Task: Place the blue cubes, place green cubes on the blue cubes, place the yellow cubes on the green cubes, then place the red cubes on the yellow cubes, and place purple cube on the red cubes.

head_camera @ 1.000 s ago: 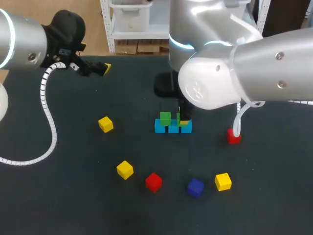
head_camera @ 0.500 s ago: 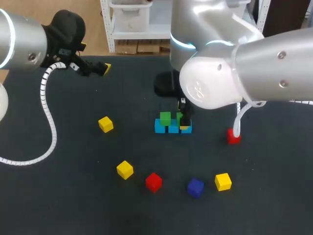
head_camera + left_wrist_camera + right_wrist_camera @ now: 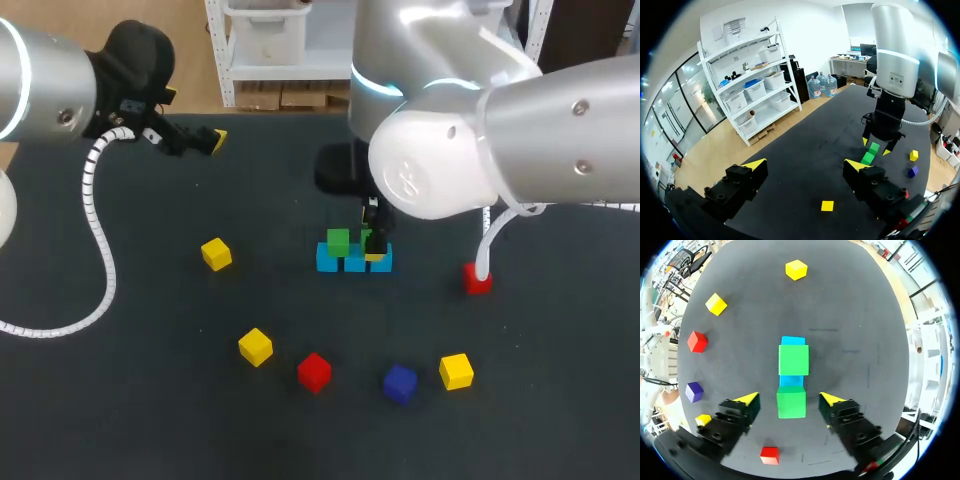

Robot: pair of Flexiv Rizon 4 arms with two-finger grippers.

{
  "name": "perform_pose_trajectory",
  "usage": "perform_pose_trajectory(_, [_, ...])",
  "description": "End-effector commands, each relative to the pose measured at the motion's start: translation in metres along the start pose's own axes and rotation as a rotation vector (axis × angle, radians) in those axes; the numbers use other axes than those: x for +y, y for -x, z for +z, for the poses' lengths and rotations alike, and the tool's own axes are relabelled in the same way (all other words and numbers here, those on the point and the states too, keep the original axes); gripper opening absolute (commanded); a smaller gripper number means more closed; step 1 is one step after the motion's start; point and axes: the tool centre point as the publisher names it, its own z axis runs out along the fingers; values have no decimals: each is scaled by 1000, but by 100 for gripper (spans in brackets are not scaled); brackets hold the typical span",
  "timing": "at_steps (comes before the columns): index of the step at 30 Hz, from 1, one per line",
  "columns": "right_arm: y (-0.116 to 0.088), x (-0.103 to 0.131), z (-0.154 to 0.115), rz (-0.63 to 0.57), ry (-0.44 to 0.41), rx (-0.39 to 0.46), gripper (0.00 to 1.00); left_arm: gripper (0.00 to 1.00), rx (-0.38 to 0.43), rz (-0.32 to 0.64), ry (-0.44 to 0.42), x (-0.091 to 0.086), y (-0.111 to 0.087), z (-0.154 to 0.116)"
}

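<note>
A row of blue cubes (image 3: 353, 262) lies mid-table, with one green cube (image 3: 338, 241) on its left end. A second green cube (image 3: 791, 401) rests on the row's other end, between the spread fingers of my right gripper (image 3: 790, 399), which is open and does not touch it. In the head view that gripper (image 3: 375, 238) partly hides this cube. Loose on the table are yellow cubes (image 3: 215, 253) (image 3: 255, 346) (image 3: 456, 370), red cubes (image 3: 314, 371) (image 3: 477, 279) and a purple cube (image 3: 400, 383). My left gripper (image 3: 805, 165) hangs open and empty over the far left of the table.
My bulky right arm (image 3: 450, 130) covers the table behind and right of the stack. The table's back edge (image 3: 280, 115) lies just beyond my left gripper (image 3: 200, 135).
My right gripper has opened and let go of the second green cube on the blue row. The left arm has not moved.
</note>
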Motion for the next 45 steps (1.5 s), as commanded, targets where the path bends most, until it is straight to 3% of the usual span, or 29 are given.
perform_pose_trajectory(1, [-2,1,-3,5,-6,-10,100,100,-4,1,-5,1,-1,0])
perform_pose_trajectory(7, [-8,2,-23,31,-27,-59,100,100,-4,1,-5,1,-1,0])
perform_pose_trajectory(14, [-35,22,-50,88,-20,-128,100,100,-4,1,-5,1,-1,0])
perform_pose_trajectory(22, [-65,60,-63,-46,-2,-134,100,100,-4,1,-5,1,-1,0])
perform_pose_trajectory(29, [-72,104,-42,-106,36,-161,100,100,-4,1,-5,1,-1,0])
perform_pose_trajectory(39, [-80,137,-33,-156,21,-114,100,100,-4,1,-5,1,-1,0])
perform_pose_trajectory(45, [-87,156,-18,-106,35,-69,100,100,-4,1,-5,1,-1,0])
